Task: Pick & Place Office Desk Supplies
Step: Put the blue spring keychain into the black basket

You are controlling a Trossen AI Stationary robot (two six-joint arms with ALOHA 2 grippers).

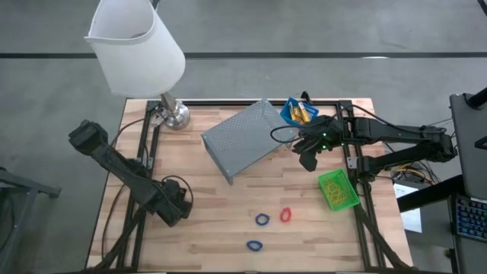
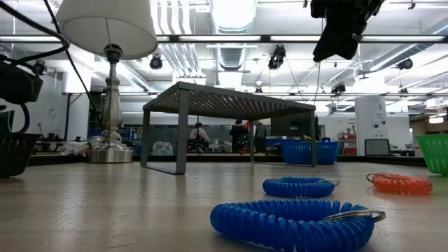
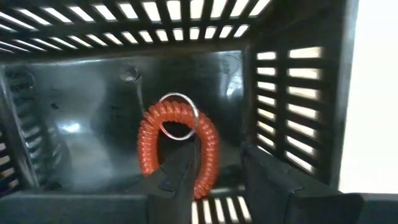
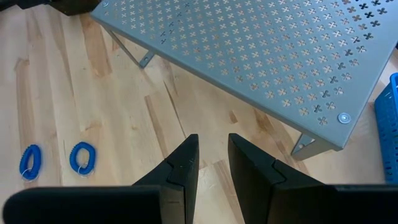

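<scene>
In the left wrist view, a red coiled loop [image 3: 177,146] with a metal ring lies on the floor of the black bin [image 3: 298,93]. My left gripper [image 3: 221,177] reaches down into the bin at the table's near left and is open, the loop's near end between its fingers. Two blue loops [image 1: 262,219] [image 1: 254,245] and another red loop [image 1: 285,215] lie flat on the wood. My right gripper [image 1: 308,158] hangs high beside the grey stand, nearly closed, with nothing in it. Yellow pieces fill the blue bin [image 1: 297,112]. My left gripper points down into the bin, and the red loop's near end [image 3: 208,177] lies close to the inner side of one finger [image 3: 183,180]. A gap shows between the loop and the other finger. I cannot tell whether the gripper touches the loop.
A grey perforated metal stand [image 1: 243,138] takes up the table's middle far part. A white-shaded lamp [image 1: 137,46] stands on its metal base at the far left. The green bin [image 1: 337,190] is at the right edge, under my right arm. Bare wood lies around the loops.
</scene>
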